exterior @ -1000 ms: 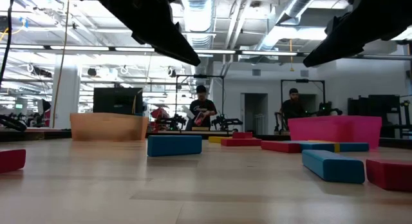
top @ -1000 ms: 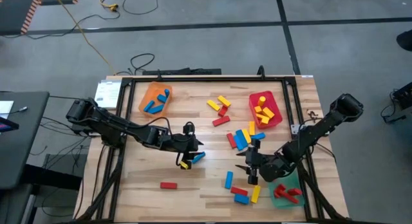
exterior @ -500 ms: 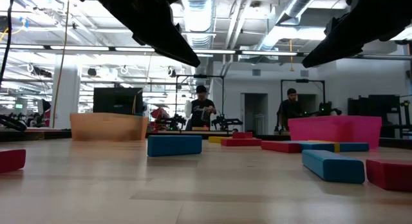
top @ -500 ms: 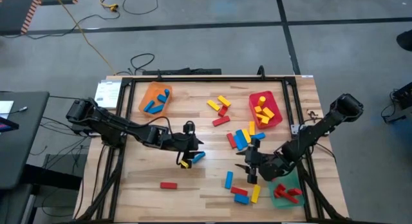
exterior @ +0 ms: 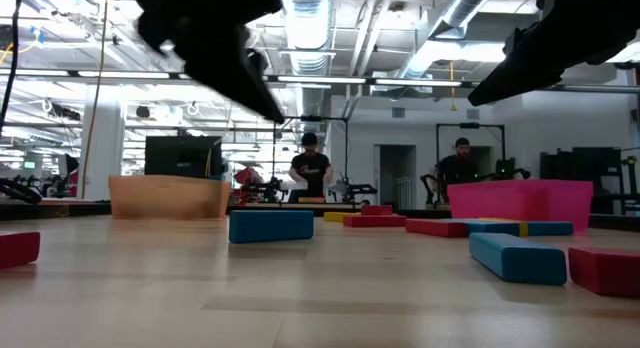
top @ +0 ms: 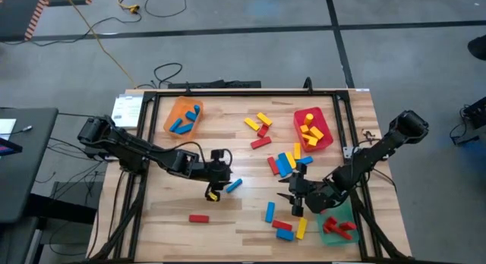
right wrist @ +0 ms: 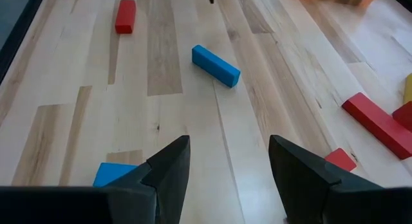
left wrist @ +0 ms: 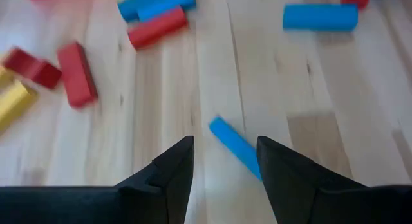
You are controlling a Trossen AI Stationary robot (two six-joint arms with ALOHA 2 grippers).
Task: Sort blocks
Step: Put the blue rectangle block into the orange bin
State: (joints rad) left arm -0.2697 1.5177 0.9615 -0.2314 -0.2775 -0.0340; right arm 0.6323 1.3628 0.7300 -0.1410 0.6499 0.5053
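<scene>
Red, yellow and blue blocks lie scattered flat on the wooden table (top: 175, 207), most of them between its middle and right. My left gripper (top: 225, 174) is open and hovers left of the middle. A blue block (left wrist: 235, 147) lies just beyond its fingertips, in line with the gap. My right gripper (top: 288, 203) is open, low over the table's near right part, pointing toward the left edge. A blue block (right wrist: 116, 174) lies close under one of its fingers, and the first blue block (right wrist: 215, 65) shows farther ahead.
An orange tray (top: 182, 116) with blue blocks sits far left. A pink-red tray (top: 313, 129) with yellow blocks sits far right, and a green tray (top: 336, 226) with red blocks near right. A lone red block (top: 199, 218) lies near the front. People stand in the room beyond.
My left gripper has drawn back a little toward the table's left and come down, moving away from the blue block, which stays lying on the table. My right arm has kept still.
</scene>
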